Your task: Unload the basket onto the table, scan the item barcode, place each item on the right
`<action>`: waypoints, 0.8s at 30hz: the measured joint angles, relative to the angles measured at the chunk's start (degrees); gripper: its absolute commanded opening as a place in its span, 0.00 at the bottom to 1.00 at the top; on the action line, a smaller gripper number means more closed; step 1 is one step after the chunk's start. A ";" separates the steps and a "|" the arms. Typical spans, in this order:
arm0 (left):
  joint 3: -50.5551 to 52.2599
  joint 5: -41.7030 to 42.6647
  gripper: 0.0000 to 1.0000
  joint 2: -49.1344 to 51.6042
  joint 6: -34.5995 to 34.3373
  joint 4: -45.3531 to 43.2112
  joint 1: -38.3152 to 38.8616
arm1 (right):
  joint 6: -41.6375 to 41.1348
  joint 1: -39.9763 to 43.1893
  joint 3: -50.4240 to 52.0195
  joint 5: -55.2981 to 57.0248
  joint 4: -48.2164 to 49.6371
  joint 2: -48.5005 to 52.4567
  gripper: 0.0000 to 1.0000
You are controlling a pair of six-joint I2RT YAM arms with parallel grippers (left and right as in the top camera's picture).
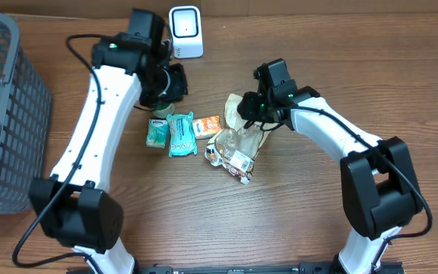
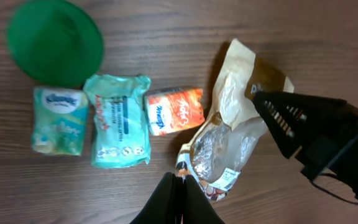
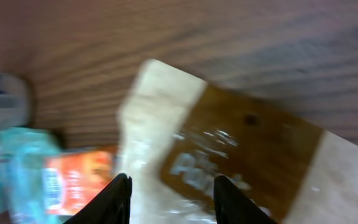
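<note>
A crumpled beige and brown snack bag (image 1: 236, 146) with a white barcode label (image 2: 228, 178) lies at the table's middle. My right gripper (image 3: 171, 180) is at the bag's top end (image 3: 229, 143), its fingers standing apart with the bag's bulk between them, not shut on it. The right wrist view is blurred. A white scanner (image 1: 185, 32) stands at the back. Above the items hangs my left gripper (image 2: 180, 177), shut and empty, near the round green lid.
Left of the bag lie an orange tissue pack (image 2: 174, 111), a teal wipes pack (image 2: 118, 119) and a green Kleenex pack (image 2: 58, 119). A round green lid (image 2: 55, 40) sits behind them. A grey basket (image 1: 6, 114) fills the left edge.
</note>
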State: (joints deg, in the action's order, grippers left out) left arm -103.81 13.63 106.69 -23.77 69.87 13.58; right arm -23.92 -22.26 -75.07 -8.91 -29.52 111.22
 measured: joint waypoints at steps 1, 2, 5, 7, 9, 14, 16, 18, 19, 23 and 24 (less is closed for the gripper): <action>0.02 0.02 0.04 0.37 0.00 -0.02 0.50 | 0.02 0.02 0.00 1.05 -1.09 0.11 0.41; 0.04 0.00 0.04 0.74 -0.02 0.00 1.03 | 0.13 0.04 0.00 1.95 -2.05 0.17 0.41; 0.07 -0.04 0.04 1.70 0.00 -0.48 2.69 | 1.62 0.37 0.00 5.57 -7.32 0.17 0.42; 0.09 -0.20 0.04 2.29 -0.02 -1.11 3.96 | 2.14 0.79 -0.02 7.32 -10.38 0.17 0.43; 0.09 -0.28 0.04 2.47 -0.02 -2.05 4.90 | 2.56 1.40 -0.02 8.90 -13.77 0.17 0.43; 0.09 -0.83 0.04 2.51 -0.02 -2.99 6.58 | 2.99 3.17 -0.04 10.67 -20.02 0.17 0.50; 0.09 -0.85 0.04 2.51 -0.02 -3.04 6.69 | 3.04 3.28 -0.04 10.78 -22.51 0.17 0.52; 0.09 -1.05 0.04 2.51 -0.02 -3.02 6.69 | 2.99 3.28 -0.09 10.25 -26.71 0.17 0.53; 0.09 -1.07 0.04 2.51 -0.02 -3.02 6.69 | 2.95 3.28 -0.09 9.57 -29.22 0.17 0.53; 0.09 -1.31 0.04 2.51 -0.04 -3.02 6.69 | 3.19 3.37 -0.09 4.48 -36.94 0.17 0.58; 0.09 -1.38 0.04 2.51 -0.04 -3.02 6.69 | 3.45 3.34 -0.09 2.82 -38.05 0.17 0.60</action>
State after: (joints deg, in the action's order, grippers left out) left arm -103.72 12.25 109.21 -23.81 66.85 20.27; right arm -20.47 -18.92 -75.16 -6.09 -67.57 111.39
